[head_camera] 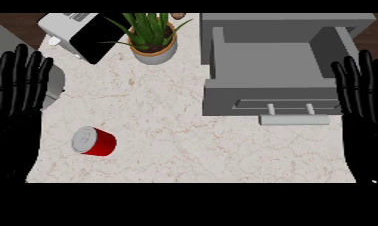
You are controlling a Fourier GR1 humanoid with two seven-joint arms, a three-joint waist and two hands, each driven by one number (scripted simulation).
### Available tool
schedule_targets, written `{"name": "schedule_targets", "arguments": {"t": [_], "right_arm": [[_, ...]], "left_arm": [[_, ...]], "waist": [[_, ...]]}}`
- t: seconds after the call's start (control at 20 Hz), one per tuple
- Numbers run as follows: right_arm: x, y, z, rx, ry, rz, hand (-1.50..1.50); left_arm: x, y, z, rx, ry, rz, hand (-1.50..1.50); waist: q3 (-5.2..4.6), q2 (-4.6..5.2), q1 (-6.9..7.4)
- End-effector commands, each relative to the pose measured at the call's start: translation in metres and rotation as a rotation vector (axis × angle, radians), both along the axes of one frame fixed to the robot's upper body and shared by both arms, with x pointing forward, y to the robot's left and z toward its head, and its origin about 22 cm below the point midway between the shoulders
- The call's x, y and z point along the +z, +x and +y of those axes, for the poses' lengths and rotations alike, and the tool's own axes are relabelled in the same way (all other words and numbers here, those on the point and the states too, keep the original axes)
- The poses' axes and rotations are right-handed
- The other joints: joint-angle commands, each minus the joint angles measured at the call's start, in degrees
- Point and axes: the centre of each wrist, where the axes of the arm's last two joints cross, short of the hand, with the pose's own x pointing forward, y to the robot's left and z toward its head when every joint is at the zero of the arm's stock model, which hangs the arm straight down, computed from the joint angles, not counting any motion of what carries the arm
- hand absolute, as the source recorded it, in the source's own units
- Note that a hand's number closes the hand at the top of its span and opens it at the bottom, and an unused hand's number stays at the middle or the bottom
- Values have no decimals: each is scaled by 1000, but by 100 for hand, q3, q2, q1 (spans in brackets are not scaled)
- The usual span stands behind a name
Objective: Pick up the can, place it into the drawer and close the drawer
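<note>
Both hands' fingers straight, open: left hand (22, 87), right hand (357, 95); can (94, 141) upright, drawer (269, 67) open, plant (152, 37) behind

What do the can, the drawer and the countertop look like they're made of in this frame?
The can: probably metal, judging by its silvery grey end; the glossy red side could be paint or a label. The drawer: uniform matte grey, metal or painted board, with a paler bar handle; I can't tell which. The countertop: pale, with fine brownish veins, like marble or polished stone.

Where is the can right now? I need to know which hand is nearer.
In the head view the can stands upright at the counter's lower left, near the left hand, far from the drawer.
</note>
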Motion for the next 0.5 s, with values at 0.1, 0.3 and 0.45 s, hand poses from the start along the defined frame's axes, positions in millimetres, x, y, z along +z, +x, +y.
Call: {"name": "schedule_targets", "arguments": {"t": [0.1, 0.3, 0.45], "right_arm": [[5, -3, -1, -22, -12, -6, -150], [-31, -5, -17, -132, -19, 288, -150], [-26, -7, -20, -151, 1, 318, -150]], "left_arm": [[5, -15, -3, -366, -18, -24, -150], [-28, -27, 10, -515, 100, 306, -150], [-23, -35, 46, -551, 127, 348, -150]], "waist": [[5, -92, 67], [3, -26, 103], [5, -70, 109]]}}
